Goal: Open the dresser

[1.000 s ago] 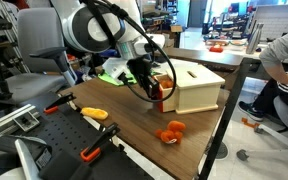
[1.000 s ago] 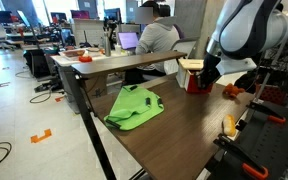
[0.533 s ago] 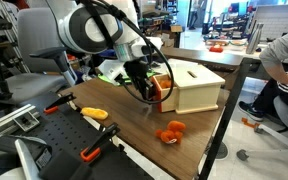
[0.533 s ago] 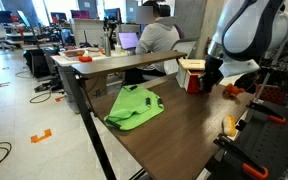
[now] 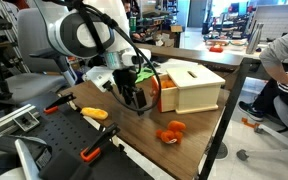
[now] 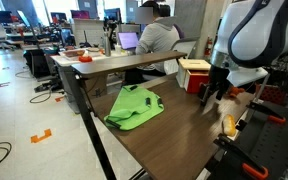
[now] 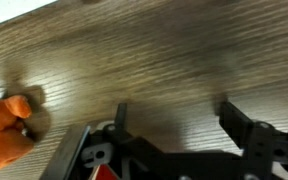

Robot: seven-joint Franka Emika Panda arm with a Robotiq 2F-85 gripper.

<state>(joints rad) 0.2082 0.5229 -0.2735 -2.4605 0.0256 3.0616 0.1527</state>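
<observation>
1. A wood-grain surface (image 5: 199,135) fills the middle of the room, with the white robot arm reaching over it from one end.
2. The dresser (image 5: 194,88), a small pale-wood box, stands on the surface near its far edge. A dark slot shows in its flat top.
3. Its orange-red drawer front (image 5: 163,96) faces the arm. In both exterior views the dresser (image 6: 196,70) sits upright and square on the surface.
4. The end effector (image 5: 136,101) hangs low over the surface near the drawer front, and is not gripping it.
5. In the wrist view the end effector (image 7: 174,110) is released. Its two dark fingers (image 7: 231,118) stand wide apart, with only bare wood grain between them.
6. An orange shape (image 7: 4,128) shows at the left edge of the wrist view. It is the small orange toy on the surface.
7. A small orange toy (image 5: 171,132) lies on the surface in front of the dresser, apart from it and from the end effector (image 6: 210,99).
8. A green sheet (image 6: 134,106) lies crumpled at the other end of the surface, well apart from the dresser.
9. An orange-handled clamp (image 5: 92,113) rests at the surface's edge near the arm's base.
10. A seated person (image 6: 159,35) works at a desk beyond the surface.
</observation>
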